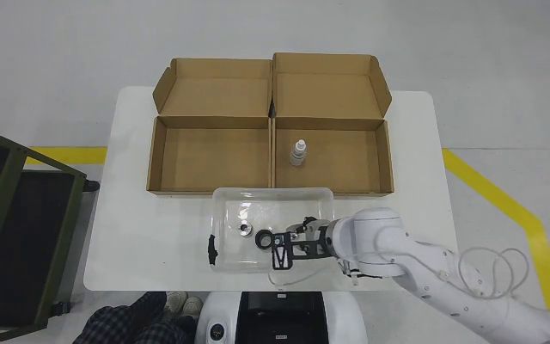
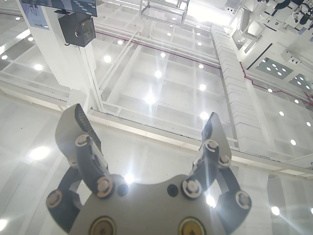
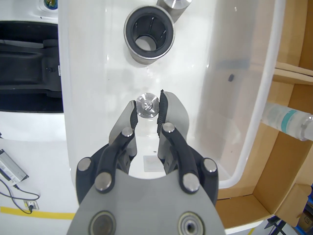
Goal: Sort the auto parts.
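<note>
1. Step in hand: pick. The right gripper [image 3: 147,103] is over the bin [image 3: 266,79], with its pads pinching a small metal disc [image 3: 146,110], one pad on each side.
2. Can't say for sure whether the disc is off the bin floor yet, or how high it is.
3. Other parts in the bin: a dark sleeve [image 3: 149,29] stands upright ahead of the fingers, and a steel cylinder [image 3: 171,5] sits just beyond it, close to or touching the sleeve.
4. The left gripper [image 2: 145,112] is spread wide, holds nothing and points up at the ceiling (out of play).
5. Drop targets are two open boxes behind the bin. The right box [image 1: 344,163] already holds a bottle [image 1: 296,153]. The left box [image 1: 206,159] shows only bare floor.
6. Next move, my call: lift straight up until clear of the bin wall, then carry the disc over the rim to a box. Which box suits a metal part isn't evident here.
7. Risk: the disc is thin and round and is gripped on its edge, so it could pivot or slip during the lift.
</note>
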Controlling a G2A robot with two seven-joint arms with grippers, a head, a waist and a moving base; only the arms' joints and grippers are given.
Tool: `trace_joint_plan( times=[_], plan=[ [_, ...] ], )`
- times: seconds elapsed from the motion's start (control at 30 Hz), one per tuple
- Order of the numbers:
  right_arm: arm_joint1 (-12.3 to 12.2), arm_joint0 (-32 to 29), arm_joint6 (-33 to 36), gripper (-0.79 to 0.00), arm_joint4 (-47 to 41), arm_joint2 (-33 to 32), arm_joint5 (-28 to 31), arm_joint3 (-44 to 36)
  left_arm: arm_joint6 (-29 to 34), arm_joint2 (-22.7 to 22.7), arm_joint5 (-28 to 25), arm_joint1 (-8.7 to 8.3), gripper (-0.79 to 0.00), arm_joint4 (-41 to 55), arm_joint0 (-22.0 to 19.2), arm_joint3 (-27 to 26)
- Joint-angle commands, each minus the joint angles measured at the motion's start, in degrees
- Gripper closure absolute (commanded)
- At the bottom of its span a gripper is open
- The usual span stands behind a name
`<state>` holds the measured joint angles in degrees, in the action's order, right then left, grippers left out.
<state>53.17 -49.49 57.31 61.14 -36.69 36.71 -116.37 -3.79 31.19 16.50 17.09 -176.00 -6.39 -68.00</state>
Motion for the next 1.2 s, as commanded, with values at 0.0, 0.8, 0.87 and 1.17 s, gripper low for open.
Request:
trace_joint_plan(
  times=[0.0,0.8,0.87,1.17],
  plan=[
    [-0.04,-0.54,-2.95,0.0,0.42,-0.86,-0.54,-0.11,0.0,0.0,0.0,0.0,-0.785,0.0,0.0,0.0],
    [1.03,-8.11,-44.71,0.0,-0.1,-9.52,-8.31,-1.19,0.0,0.0,0.0,0.0,-0.785,0.0,0.0,0.0],
    [1.37,-8.65,-48.15,0.0,-1.63,-9.59,-8.52,-0.37,0.0,0.0,0.0,0.0,-0.785,0.0,0.0,0.0],
    [2.77,-8.53,-61.63,0.0,-9.42,-11.96,-5.9,2.33,0.0,0.0,0.0,0.0,-0.785,0.0,0.0,0.0]
  ],
)
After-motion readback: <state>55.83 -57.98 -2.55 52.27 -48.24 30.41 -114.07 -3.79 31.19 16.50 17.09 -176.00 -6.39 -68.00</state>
